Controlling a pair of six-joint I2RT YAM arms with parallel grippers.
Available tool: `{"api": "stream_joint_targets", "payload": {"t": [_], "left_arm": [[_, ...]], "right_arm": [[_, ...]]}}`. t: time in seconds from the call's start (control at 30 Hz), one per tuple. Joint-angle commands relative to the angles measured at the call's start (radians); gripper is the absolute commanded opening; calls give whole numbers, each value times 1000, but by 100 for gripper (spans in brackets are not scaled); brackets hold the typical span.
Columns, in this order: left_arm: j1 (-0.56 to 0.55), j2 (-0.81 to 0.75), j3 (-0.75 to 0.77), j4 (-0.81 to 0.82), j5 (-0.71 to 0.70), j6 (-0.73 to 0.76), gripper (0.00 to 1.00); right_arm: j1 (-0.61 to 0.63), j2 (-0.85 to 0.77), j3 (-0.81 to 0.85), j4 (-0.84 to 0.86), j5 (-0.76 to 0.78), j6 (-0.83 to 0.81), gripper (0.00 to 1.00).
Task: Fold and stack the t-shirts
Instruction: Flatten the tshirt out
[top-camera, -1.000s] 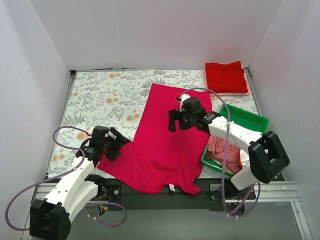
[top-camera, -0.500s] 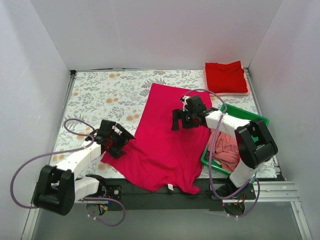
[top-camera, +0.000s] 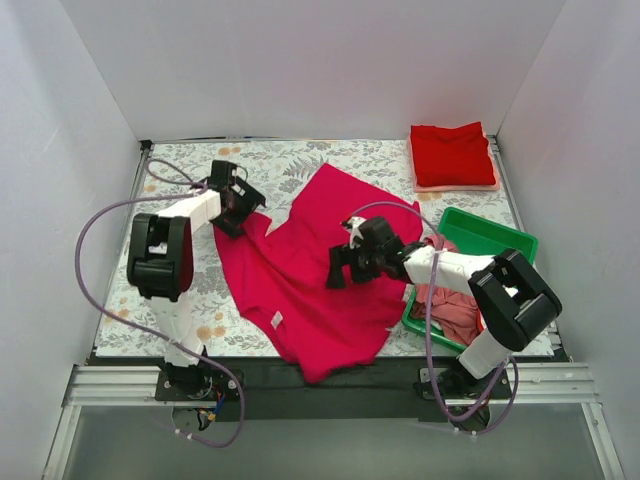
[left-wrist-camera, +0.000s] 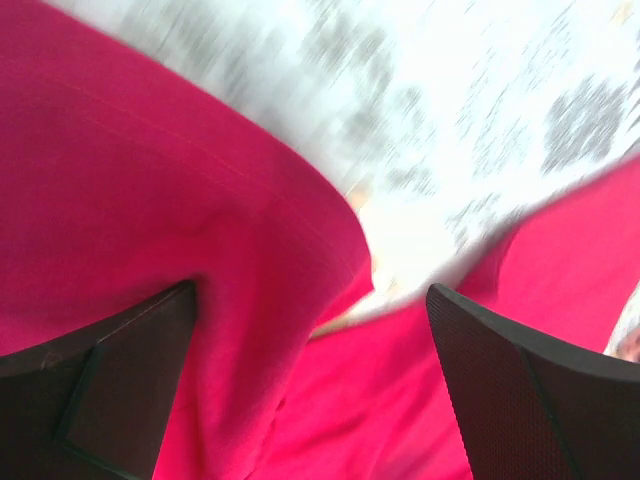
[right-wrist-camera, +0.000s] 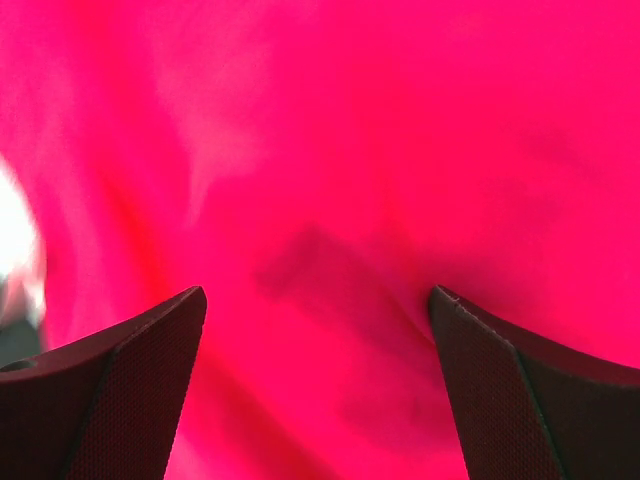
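**Change over the last second.** The left fingers stood earlier at the lower left, beside the near-left hem of the magenta t-shirt. They now stand in the upper left of the top view, with the left arm stretched far over the flowered bench. The shirt's left side has travelled with them, and one corner now reaches up to the fingers. The formerly flat, slanted shape is rumpled, and a white tag shows on its lower left part. The right fingers have shifted slightly down and left over the middle of the shirt. Further right, the green tray holding dusty-pink cloth lies as before. So does the folded red t-shirt in the upper right corner.

**Fingers.** In the left wrist view, the left fingers are spread wide, one at each lower corner of the frame. A raised fold of the magenta t-shirt lies between them, against the inner face of the left-hand one, but it is not clamped. The bench appears blurred at the upper right. In the right wrist view, the right fingers are likewise spread wide, poised over the magenta t-shirt, which fills the frame. Whether the tips touch the cloth cannot be told, and nothing is gripped.
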Motion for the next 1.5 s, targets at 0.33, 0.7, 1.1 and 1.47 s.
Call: {"api": "stream_joint_targets", "payload": {"t": [0.33, 0.7, 1.1, 1.47], "left_arm": [[15, 68, 250, -125, -214, 169, 98], [32, -242, -78, -40, -284, 117, 98], [52, -150, -131, 42, -128, 141, 98], [68, -12, -54, -11, -229, 137, 98]], "right_arm": [[298, -129, 105, -9, -20, -50, 98], [-53, 113, 341, -77, 1, -51, 98], [-213, 420, 579, -152, 11, -93, 98], [-342, 411, 464, -152, 44, -63, 98]]}}
